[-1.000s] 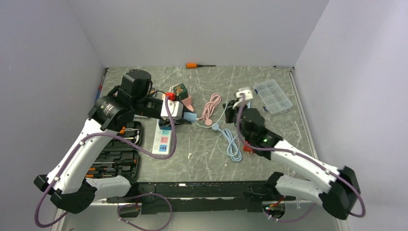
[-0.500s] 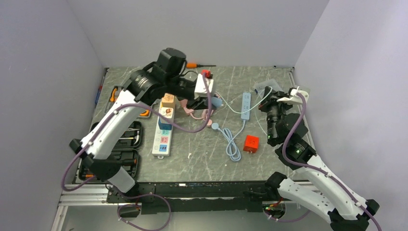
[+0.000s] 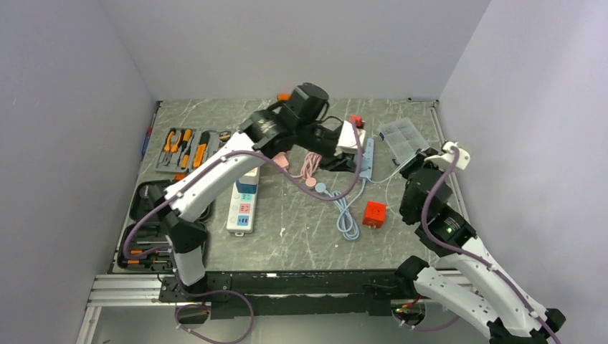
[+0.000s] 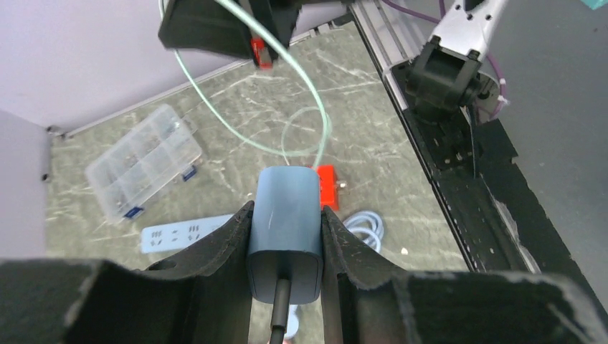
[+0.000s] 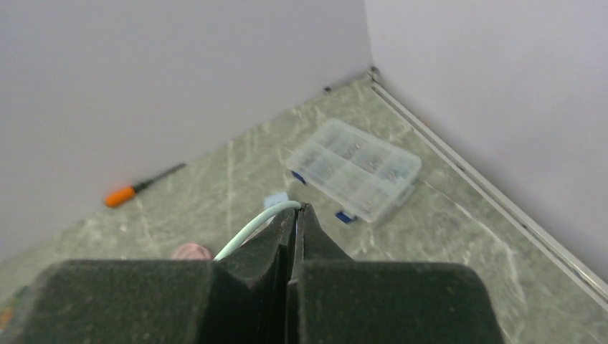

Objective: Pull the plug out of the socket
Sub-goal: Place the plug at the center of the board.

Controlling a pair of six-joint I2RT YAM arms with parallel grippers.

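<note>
A blue plug (image 4: 285, 229) with a black cord sits clamped between my left gripper's fingers (image 4: 285, 208), held in the air above the table. In the top view the left gripper (image 3: 337, 158) hangs right of centre, beside a light blue strip (image 3: 368, 156). The white socket strip (image 3: 242, 206) lies far to its left, still carrying other plugs at its far end. My right gripper (image 5: 297, 208) is shut on a thin pale green cable (image 5: 251, 229). It stands near the right edge (image 3: 416, 163).
A red cube (image 3: 374, 213) and a coiled pale blue cable (image 3: 348, 219) lie near the middle, with a pink cable (image 3: 311, 163) behind them. A clear compartment box (image 3: 406, 137) sits at the back right. Open tool cases (image 3: 183, 145) fill the left side. An orange screwdriver (image 5: 140, 188) lies by the back wall.
My left arm has swung from the white socket strip to the right, carrying the blue plug. The right arm drew back toward the right edge with the pale green cable.
</note>
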